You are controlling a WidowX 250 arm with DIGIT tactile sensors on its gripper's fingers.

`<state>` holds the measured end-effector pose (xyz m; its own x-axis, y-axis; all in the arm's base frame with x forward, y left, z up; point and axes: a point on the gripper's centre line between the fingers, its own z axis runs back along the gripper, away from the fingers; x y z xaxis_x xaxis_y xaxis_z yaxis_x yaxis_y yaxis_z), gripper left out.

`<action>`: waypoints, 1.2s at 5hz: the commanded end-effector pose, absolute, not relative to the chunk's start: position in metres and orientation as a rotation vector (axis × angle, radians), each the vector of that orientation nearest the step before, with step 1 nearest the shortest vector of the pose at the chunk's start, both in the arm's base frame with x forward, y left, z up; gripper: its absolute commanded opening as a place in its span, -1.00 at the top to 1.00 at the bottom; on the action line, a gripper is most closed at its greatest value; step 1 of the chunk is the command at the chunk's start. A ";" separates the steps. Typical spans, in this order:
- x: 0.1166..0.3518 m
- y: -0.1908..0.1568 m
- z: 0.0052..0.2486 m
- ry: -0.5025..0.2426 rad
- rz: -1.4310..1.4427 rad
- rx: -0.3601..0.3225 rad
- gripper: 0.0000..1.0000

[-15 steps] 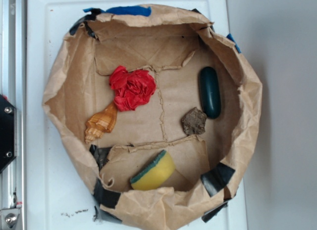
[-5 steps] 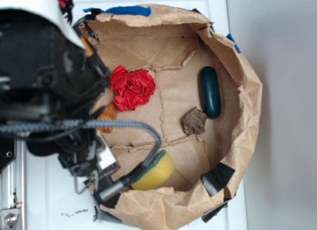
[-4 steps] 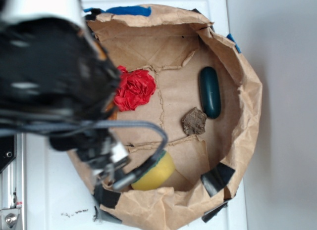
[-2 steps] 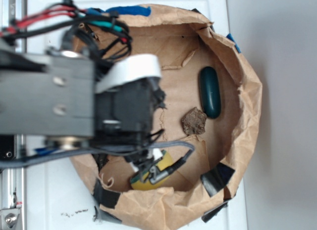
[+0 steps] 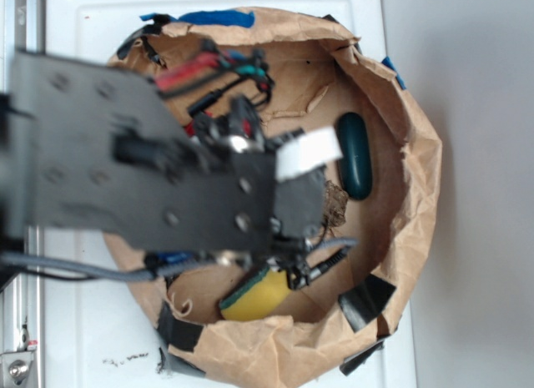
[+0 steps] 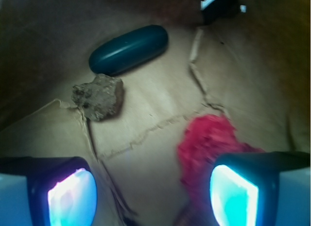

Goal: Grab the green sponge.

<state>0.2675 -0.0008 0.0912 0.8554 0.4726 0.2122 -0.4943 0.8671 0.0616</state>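
Observation:
The green sponge (image 5: 255, 295), yellow foam with a thin dark green layer along its upper left edge, lies near the front wall of the brown paper bag (image 5: 420, 167); the arm's lower edge overlaps its top. It does not show in the wrist view. My gripper (image 6: 152, 199) is open, its two glowing pads (image 6: 72, 197) wide apart over bare paper floor, with nothing between them. In the exterior view the arm's black plate hides the fingers.
A dark green capsule (image 5: 355, 155) (image 6: 129, 49) lies at the bag's right side, with a brown rock (image 5: 337, 201) (image 6: 98, 96) beside it. A red crumpled wad (image 6: 208, 144) sits just ahead of the right pad. Black tape (image 5: 366, 300) patches the bag's rim.
The arm has swept in from the left and moved right over the bag, now covering the red wad and the shell. The sponge has not moved.

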 end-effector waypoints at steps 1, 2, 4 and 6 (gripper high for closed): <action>0.251 -0.017 0.087 -0.192 0.370 0.082 -1.00; 0.249 -0.022 0.104 -0.148 0.365 0.015 -1.00; 0.246 -0.025 0.111 -0.128 0.373 -0.076 -1.00; 0.232 -0.039 0.085 -0.135 0.404 -0.127 -1.00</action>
